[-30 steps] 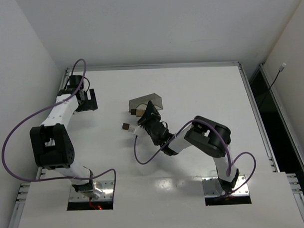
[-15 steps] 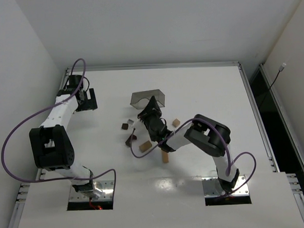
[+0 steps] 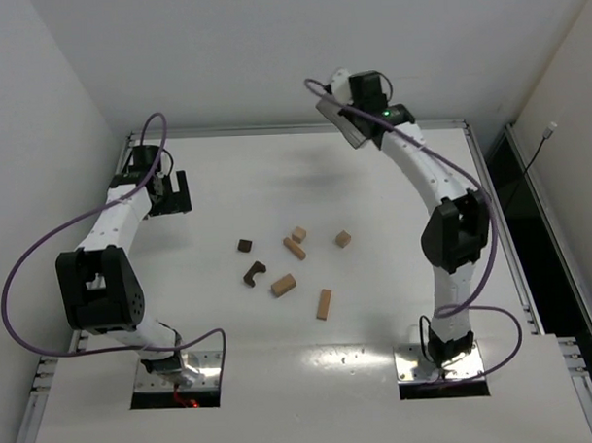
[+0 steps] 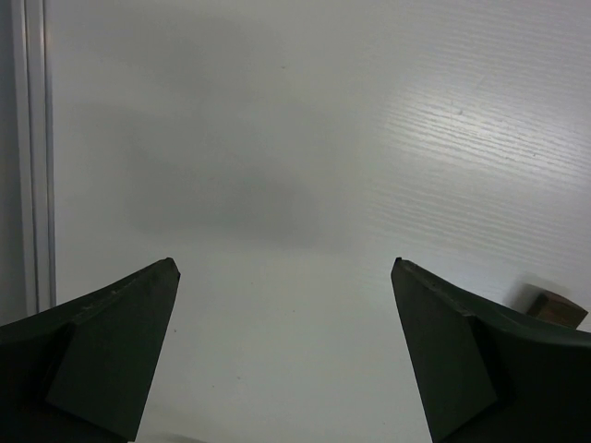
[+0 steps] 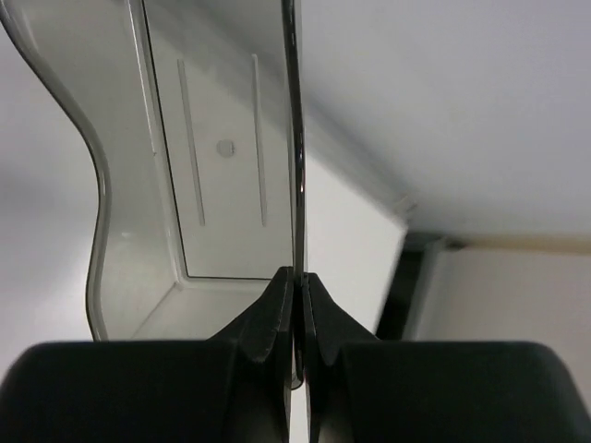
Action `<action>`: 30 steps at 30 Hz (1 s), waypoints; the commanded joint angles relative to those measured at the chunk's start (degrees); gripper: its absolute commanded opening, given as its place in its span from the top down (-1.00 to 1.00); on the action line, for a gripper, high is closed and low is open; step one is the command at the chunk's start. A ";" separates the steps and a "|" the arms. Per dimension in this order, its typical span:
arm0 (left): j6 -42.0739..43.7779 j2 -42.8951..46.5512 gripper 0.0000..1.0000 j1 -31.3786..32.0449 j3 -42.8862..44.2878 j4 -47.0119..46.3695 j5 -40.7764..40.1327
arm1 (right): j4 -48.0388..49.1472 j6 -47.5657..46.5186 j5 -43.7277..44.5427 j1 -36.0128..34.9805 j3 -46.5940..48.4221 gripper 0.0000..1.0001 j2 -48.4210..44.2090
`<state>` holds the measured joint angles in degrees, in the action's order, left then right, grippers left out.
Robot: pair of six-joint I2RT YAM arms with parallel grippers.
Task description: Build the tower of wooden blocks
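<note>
Since half a second earlier, the right arm had swung up and away from the middle of the table [image 3: 396, 296], carrying the dark translucent bin [image 3: 337, 121] high over the far edge, and the wood blocks [image 3: 294, 248] spilling beside it had settled. The right gripper [image 5: 295, 281] had its jaws pressed together on one thin side wall of the bin, which hung empty in the wrist view. That pinch on the rim was probably what let the arm tip it out and then lift it clear of the work area.

No tower stood yet. The pieces lay loose and apart near the table's centre: a dark cube [image 3: 244, 246] and a dark notched piece [image 3: 254, 273] to the left, two tan cubes [image 3: 342, 238] and three tan bars [image 3: 323, 303] around them.

The left gripper [image 4: 284, 268] waited low at the far left of the table with its jaws wide apart, holding nothing, likely parked out of the way of the spill.
</note>
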<state>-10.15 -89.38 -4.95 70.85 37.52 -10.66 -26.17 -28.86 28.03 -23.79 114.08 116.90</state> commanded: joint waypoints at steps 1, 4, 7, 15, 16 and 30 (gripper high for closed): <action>0.48 1.41 -1.00 0.81 0.43 -1.57 2.83 | -23.40 14.79 -19.90 8.13 -0.44 1.00 2.98; 0.48 -0.78 -1.00 0.82 2.36 -0.87 4.68 | -25.76 14.63 -29.13 15.78 2.10 1.00 5.78; 1.01 -2.98 -1.00 0.82 4.20 -0.25 4.68 | -26.65 11.64 -37.24 19.57 1.68 1.00 6.58; 1.01 -6.59 -1.00 0.82 8.08 0.98 4.68 | -20.50 8.11 -41.48 20.80 -9.58 1.00 4.56; 1.53 -6.59 -1.00 0.82 8.08 0.98 4.68 | -18.84 9.51 -41.48 22.54 -10.45 1.00 4.56; 1.54 -7.21 -1.00 0.82 8.08 1.51 3.01 | -15.13 19.19 -36.46 38.99 -10.80 1.00 6.33</action>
<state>-9.04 -96.68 -4.54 76.77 38.63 -6.98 -43.29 -12.25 -7.46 13.74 104.66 125.60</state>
